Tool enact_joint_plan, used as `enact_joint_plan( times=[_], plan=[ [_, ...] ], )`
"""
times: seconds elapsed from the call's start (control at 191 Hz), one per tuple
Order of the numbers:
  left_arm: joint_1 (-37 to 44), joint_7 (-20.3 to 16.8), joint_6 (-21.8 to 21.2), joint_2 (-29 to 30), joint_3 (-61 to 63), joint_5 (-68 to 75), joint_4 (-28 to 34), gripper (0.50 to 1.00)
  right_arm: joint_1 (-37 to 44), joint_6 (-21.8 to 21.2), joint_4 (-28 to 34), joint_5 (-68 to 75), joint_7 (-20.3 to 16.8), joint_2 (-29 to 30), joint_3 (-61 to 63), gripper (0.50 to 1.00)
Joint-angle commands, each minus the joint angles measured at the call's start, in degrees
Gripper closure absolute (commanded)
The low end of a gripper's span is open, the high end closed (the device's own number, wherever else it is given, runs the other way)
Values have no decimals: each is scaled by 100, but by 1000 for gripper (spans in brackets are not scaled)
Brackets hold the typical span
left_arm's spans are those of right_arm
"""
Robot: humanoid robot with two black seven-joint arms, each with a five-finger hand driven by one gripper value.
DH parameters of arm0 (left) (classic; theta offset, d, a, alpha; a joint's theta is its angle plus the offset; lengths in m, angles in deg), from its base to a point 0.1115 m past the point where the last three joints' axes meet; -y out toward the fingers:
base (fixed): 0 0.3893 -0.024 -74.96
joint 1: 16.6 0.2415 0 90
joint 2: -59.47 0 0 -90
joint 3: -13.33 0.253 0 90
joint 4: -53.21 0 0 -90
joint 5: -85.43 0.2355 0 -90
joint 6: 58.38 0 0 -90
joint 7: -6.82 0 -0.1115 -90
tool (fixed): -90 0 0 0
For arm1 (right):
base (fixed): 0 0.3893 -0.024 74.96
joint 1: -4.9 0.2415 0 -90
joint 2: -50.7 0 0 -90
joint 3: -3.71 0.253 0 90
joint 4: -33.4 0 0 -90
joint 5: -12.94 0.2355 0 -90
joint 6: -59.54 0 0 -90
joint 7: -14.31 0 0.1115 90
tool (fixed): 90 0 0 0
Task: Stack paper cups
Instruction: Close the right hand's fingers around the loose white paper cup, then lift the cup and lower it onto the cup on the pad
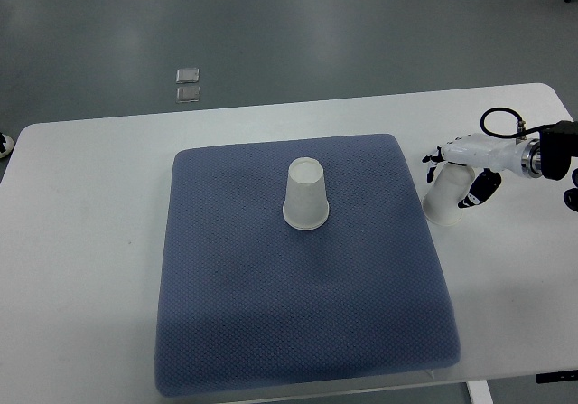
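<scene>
White rectangular table (81,241) spanning the frame, grey floor (271,24) beyond the far edge. Dark blue textured fabric mat (271,332) centred on table. White paper cup (305,194) upside down on mat, slightly far of mat centre. Second white paper cup (446,198) on bare table just right of mat's far-right corner, inside right hand (462,173) entering from right edge. Two small clear square tiles (188,83) on floor, far-left.

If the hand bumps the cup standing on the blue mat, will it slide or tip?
The cup stands upside down, wide rim on the mat, so it probably resists tipping. It looks like thin paper, likely very light. The textured mat may grip, so expect a topple over a slide.
</scene>
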Motion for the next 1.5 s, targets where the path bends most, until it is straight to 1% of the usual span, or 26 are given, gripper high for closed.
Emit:
enact_joint_plan(
  times=[0.0, 0.079, 0.115, 0.136, 0.141, 0.188, 0.246, 0.34, 0.377, 0.393, 0.44, 0.461, 0.476, 0.497, 0.513, 0.55, 0.592, 0.618, 0.665, 0.958, 1.047, 1.398, 1.492],
  plan=[
    [0, 0, -6, 0, 0, 1, 0, 500, -22, 1, -57, 0, 4, 62, 7, 619],
    [0, 0, -6, 0, 0, 1, 0, 500, -66, 1, -110, 9, 4, 88, 7, 644],
    [0, 0, -6, 0, 0, -8, 0, 500, -84, 1, -118, 0, 4, 97, 7, 689],
    [0, 0, 3, 0, 0, 1, 0, 500, -84, 1, -118, 9, 4, 97, 7, 695],
    [0, 0, -6, 0, 0, 1, 0, 500, -84, 1, -118, 9, 4, 105, 7, 703],
    [0, 0, 3, 0, 0, 1, 0, 500, -93, 1, -118, 9, 4, 105, 7, 707],
    [0, 0, 3, 0, 0, 1, 0, 500, -93, -8, -118, 9, 4, 105, 7, 732],
    [0, 0, -6, 0, 0, 1, 0, 500, -93, -17, -118, 106, 4, 114, -1, 744],
    [0, 0, 3, 0, 0, 1, 0, 500, -93, -43, -118, 167, 4, 114, -1, 760],
    [0, 0, 3, 0, 0, 1, 0, 500, -93, -52, -118, 211, 4, 114, -1, 775],
    [0, 0, -6, 0, 0, 1, 0, 500, -93, -70, -127, 264, -4, 123, -1, 785],
    [0, 0, -6, 0, 0, 1, 0, 500, -84, -78, -127, 273, 4, 123, -1, 799],
    [0, 0, 3, 0, 0, 1, 0, 500, -84, -96, -127, 273, -4, 132, -1, 820],
    [0, 0, -6, 0, 0, 1, 0, 500, -84, -96, -127, 273, -4, 132, -1, 828],
    [0, 0, -6, 0, 0, 1, 0, 500, -84, -96, -127, 281, -4, 132, -1, 844],
    [0, 0, -6, 0, 0, 1, 0, 500, -84, -105, -127, 281, -4, 132, -10, 857],
    [0, 0, -6, 0, 0, 1, 0, 500, -84, -105, -127, 281, -4, 141, -10, 885],
    [0, 0, -6, 0, 0, 1, 0, 500, -84, -105, -127, 281, 4, 141, -10, 889],
    [0, 0, -6, 0, 0, 1, 0, 500, -84, -122, -127, 281, 4, 149, -10, 918],
    [0, 0, -6, 0, 0, 1, 0, 500, -14, -166, -127, 290, 4, 105, 25, 920],
    [0, 0, -6, 0, 0, 1, 0, 500, 118, -193, -118, 290, 4, 97, 34, 920],
    [0, 0, -6, 0, 0, 1, 0, 500, 769, -527, -83, 352, 13, -79, 87, 920],
    [0, 0, 3, 0, 0, 1, 0, 500, 979, -676, -31, 466, 154, -132, 87, 920]
  ],
)
